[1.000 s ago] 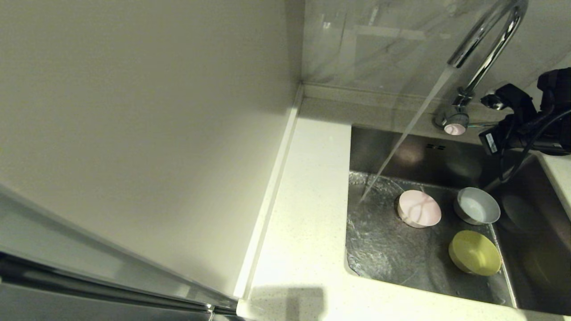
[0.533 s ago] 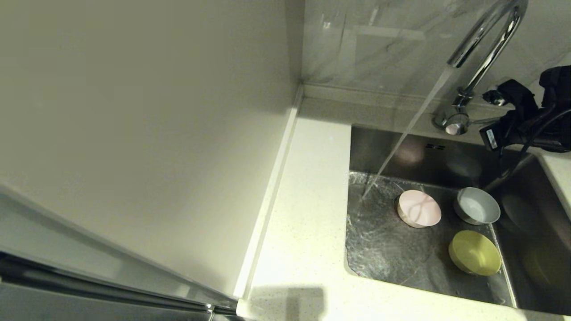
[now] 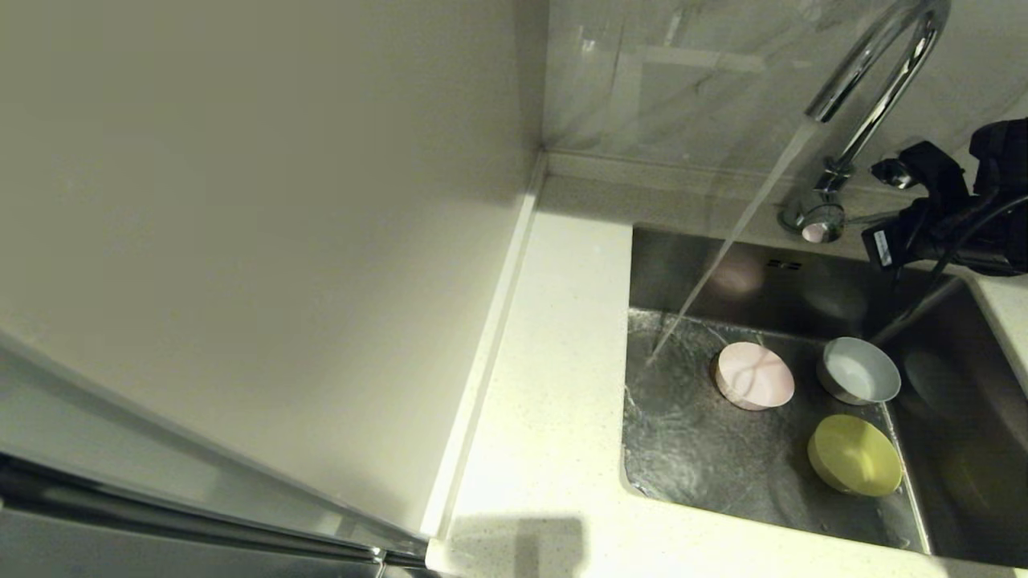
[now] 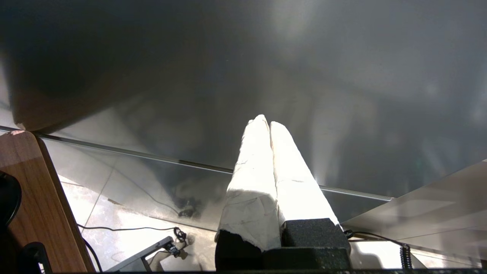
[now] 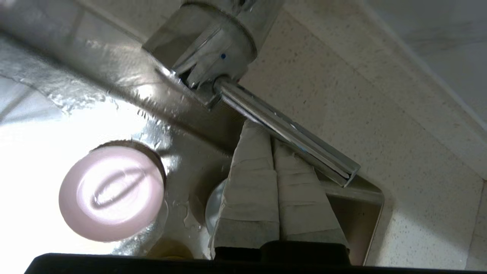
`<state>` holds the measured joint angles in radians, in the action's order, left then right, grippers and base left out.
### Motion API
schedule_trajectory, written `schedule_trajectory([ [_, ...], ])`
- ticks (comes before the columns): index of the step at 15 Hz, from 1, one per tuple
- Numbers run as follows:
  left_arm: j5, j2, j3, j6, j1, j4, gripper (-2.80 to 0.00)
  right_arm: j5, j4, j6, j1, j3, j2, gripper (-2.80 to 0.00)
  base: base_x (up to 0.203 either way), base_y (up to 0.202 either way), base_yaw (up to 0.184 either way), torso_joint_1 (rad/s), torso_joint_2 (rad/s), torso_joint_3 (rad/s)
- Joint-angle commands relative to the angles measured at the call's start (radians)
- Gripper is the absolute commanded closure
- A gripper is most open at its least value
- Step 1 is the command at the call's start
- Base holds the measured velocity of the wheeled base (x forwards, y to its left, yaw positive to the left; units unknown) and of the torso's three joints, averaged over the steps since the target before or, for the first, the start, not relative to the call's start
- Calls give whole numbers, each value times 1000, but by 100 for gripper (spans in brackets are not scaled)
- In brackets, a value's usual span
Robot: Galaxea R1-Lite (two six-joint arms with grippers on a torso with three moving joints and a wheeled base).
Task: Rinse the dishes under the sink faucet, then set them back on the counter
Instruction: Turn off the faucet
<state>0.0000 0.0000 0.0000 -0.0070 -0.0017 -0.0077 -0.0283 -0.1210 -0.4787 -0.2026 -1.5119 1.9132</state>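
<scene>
Three dishes stand in the steel sink (image 3: 699, 449): a pale pink bowl (image 3: 755, 375) (image 5: 111, 193), a light grey bowl (image 3: 858, 370) and a yellow-green bowl (image 3: 854, 454). Water streams from the chrome sink faucet (image 3: 871, 88) onto the basin floor left of the pink bowl. My right gripper (image 5: 266, 131) is shut, its taped fingertips right under the faucet's thin lever (image 5: 285, 131), beside the faucet base (image 3: 815, 217). My left gripper (image 4: 266, 122) is shut with nothing in it, away from the sink beside a dark metal surface.
The white speckled counter (image 3: 546, 385) runs along the sink's left side and front, bounded by a raised edge strip (image 3: 482, 361) and an off-white wall panel (image 3: 241, 201). A marbled backsplash (image 3: 683, 80) stands behind the faucet.
My right gripper has risen slightly by the faucet lever. Water keeps running; the three bowls have not moved.
</scene>
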Motion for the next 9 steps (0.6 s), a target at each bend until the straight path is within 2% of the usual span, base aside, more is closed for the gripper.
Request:
schedule_trajectory([
  [1,0,0,3,-1,0,0,0,1,-45,19,0,5,-2,0,0,0,0,0,0,0],
  [9,0,0,3,-1,0,0,0,5,-82,32,0,9,-2,0,0,0,0,0,0,0],
])
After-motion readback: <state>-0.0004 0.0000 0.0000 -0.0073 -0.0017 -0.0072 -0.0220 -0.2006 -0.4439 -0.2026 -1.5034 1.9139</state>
